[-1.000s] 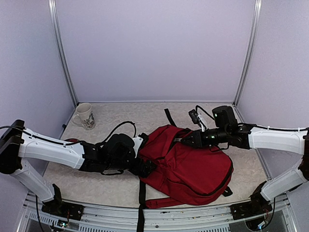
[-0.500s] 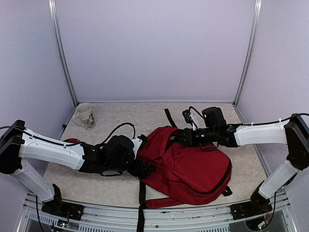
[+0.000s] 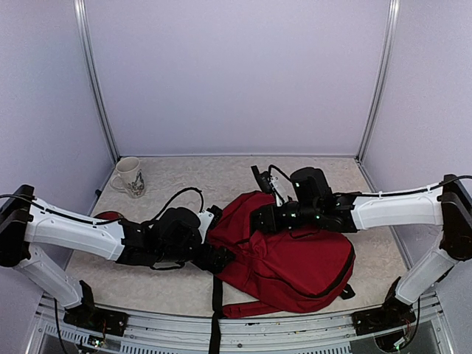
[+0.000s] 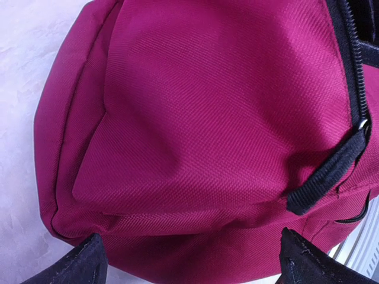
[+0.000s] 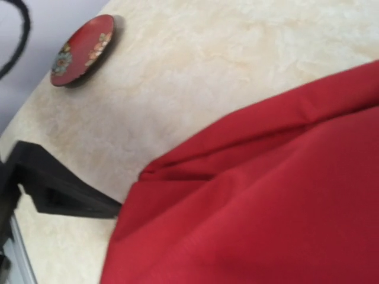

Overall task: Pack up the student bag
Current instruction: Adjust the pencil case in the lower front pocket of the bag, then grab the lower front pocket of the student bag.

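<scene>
The dark-red student bag (image 3: 295, 258) lies flat on the table in front of the arms, with black straps trailing off its near-left side. My left gripper (image 3: 221, 258) is at the bag's left end. In the left wrist view it (image 4: 195, 266) is open, its fingertips (image 4: 83, 263) spread wide on either side of the bag's end (image 4: 195, 118). A black zipper (image 4: 355, 77) with a black pull tab (image 4: 325, 177) runs along the right. My right gripper (image 3: 262, 220) reaches under the cloth at the bag's upper left part. One of its fingers shows at the left edge of the right wrist view, where the bag (image 5: 266, 207) fills the lower right.
A white patterned mug (image 3: 130, 177) stands at the back left. A small red plate (image 3: 110, 216) lies left of the bag, half hidden by my left arm; it also shows in the right wrist view (image 5: 83, 50). A black strap (image 5: 59, 192) lies beside the bag.
My right arm has moved left across the top of the bag, from its upper right toward its upper left. My left arm has barely moved.
</scene>
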